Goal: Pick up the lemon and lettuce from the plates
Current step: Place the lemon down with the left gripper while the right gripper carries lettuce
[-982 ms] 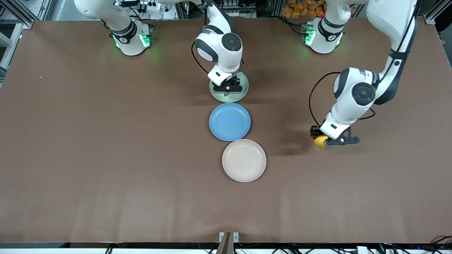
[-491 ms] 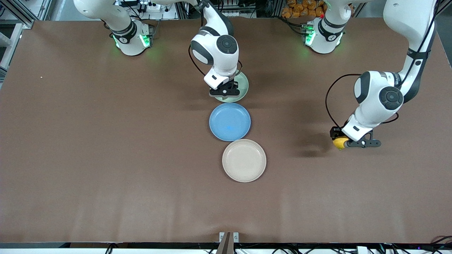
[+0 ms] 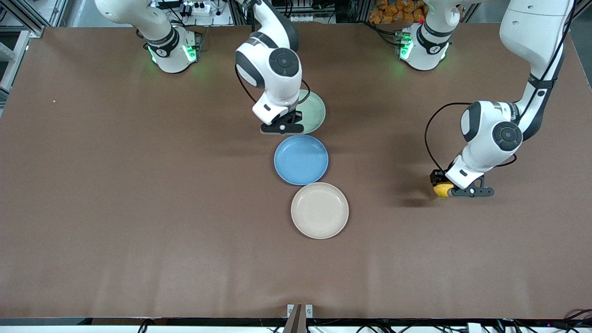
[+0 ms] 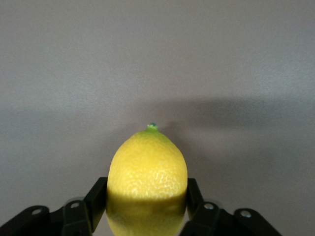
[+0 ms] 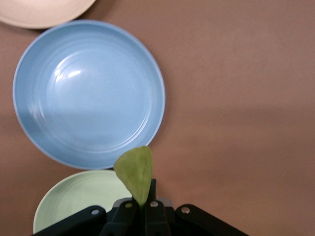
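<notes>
Fingers of the right gripper [image 3: 277, 129] pinched together on the lettuce [image 5: 135, 173], a pale green leaf piece standing up from between the tips in the right wrist view. Raised above the surface [image 3: 138, 194], upper centre of the front view, over the rim of the pale green plate [image 3: 313, 111] on the edge toward the right arm's end. Lettuce itself hidden under the gripper in the front view.

Below that, in the middle of the front view, three plates in a line running toward the front camera: pale green plate farthest, blue plate [image 3: 301, 159] next, beige plate [image 3: 319, 210] nearest. All three bare. Blue plate just beside each neighbour, whether touching cannot be told.

At mid right of the front view, left gripper [image 3: 447, 190] with fingers [image 4: 96, 196] opening around the lemon [image 3: 442, 189], one on each flank of the fruit. Lemon bright yellow, its pointed green-tipped end aimed away from the wrist camera. Low over bare surface toward the left arm's end, well apart from the plates, with a dark shadow just beside it on the brown surface.
</notes>
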`<move>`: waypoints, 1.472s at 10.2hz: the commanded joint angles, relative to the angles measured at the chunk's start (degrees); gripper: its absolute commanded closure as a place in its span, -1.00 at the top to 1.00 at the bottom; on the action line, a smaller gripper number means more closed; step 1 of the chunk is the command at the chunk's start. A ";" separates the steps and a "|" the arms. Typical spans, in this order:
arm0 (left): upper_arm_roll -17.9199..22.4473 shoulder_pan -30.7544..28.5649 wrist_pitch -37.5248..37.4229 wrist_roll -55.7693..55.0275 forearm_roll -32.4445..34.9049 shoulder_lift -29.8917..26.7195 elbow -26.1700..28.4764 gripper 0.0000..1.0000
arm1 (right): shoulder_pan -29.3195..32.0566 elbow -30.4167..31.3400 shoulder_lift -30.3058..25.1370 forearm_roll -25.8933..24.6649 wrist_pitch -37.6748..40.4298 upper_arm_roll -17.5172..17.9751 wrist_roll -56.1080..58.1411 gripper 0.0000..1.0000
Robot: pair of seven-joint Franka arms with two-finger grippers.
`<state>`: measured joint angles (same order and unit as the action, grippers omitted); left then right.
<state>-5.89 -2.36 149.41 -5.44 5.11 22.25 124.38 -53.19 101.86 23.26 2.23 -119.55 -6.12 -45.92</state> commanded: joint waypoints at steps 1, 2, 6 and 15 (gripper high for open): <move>0.00 -0.02 -0.09 0.69 2.44 0.16 -0.72 1.00 | 4.66 -0.78 -0.67 0.85 1.16 0.50 5.03 -1.00; -0.08 0.07 -0.09 0.69 4.10 0.07 -0.81 1.00 | 7.20 -0.78 -1.28 0.85 2.12 0.50 7.92 -1.00; -0.52 -0.01 -0.26 0.08 6.49 -3.08 -0.90 1.00 | 17.66 -2.54 -2.08 0.33 8.72 0.32 20.40 -1.00; -4.48 0.24 -22.75 -10.29 -0.09 -25.39 6.83 1.00 | 38.84 1.59 -1.64 -4.76 4.07 0.23 41.86 -1.00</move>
<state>-10.17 -2.38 128.30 -15.78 7.62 3.25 126.79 -17.13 102.06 21.89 -0.96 -113.60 -6.69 -6.03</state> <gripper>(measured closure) 0.000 0.978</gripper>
